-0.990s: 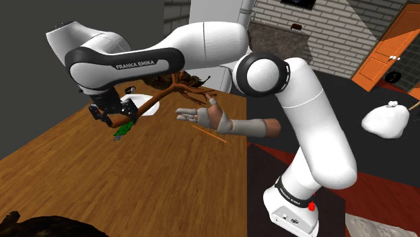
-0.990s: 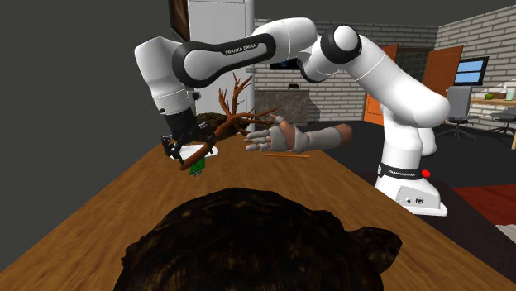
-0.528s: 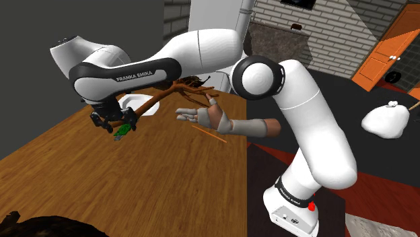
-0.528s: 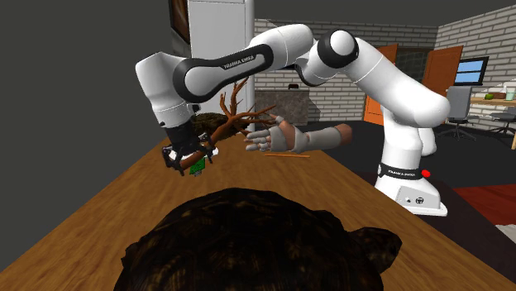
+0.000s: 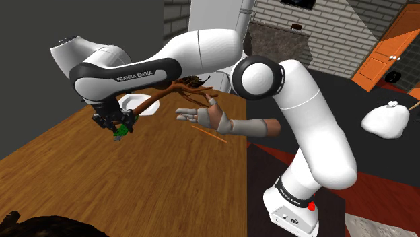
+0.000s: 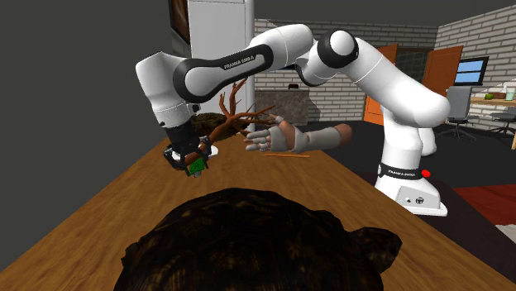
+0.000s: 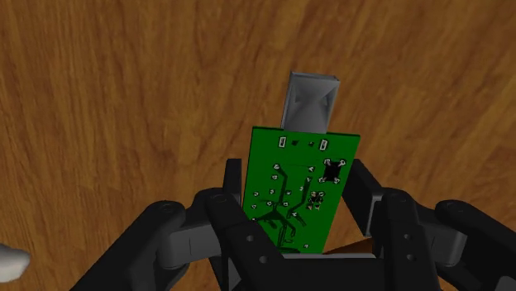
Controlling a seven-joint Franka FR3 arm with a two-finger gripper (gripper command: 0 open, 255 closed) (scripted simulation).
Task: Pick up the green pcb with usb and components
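Fingers: two black fingers (image 7: pixel 366 197) pinch the lower half of the board from both sides.
Task's thing: a green circuit board (image 7: pixel 302 178) with small dark components, still lying on the desk at the shoulder view's left.
Plug: a grey metal USB plug (image 7: pixel 312 101) sticks out of the board's far end, pointing away from the hand toward the wood.
Desk: brown wood grain (image 7: pixel 116 99) below the board, which still rests on it.
Step in hand: judged to be the lift, with the grasp already made.
Doing it well: rise straight and slowly with an even squeeze. The board is thin and flat, so a jerk could make it pivot or slip between the fingers.
Nearby: a bare brown branch (image 5: pixel 176 87) runs just behind the hand, and a white dish (image 5: pixel 139 103) lies beside it.
In the way: the branch is the closest obstacle, and a rise that drifts toward it could snag.
Farther off: a model forearm with open hand (image 5: pixel 225 122) and a thin orange stick (image 5: pixel 210 134) lie well apart on the desk. A dark shaggy mass (image 6: pixel 256 240) sits at the second exterior view's near edge.
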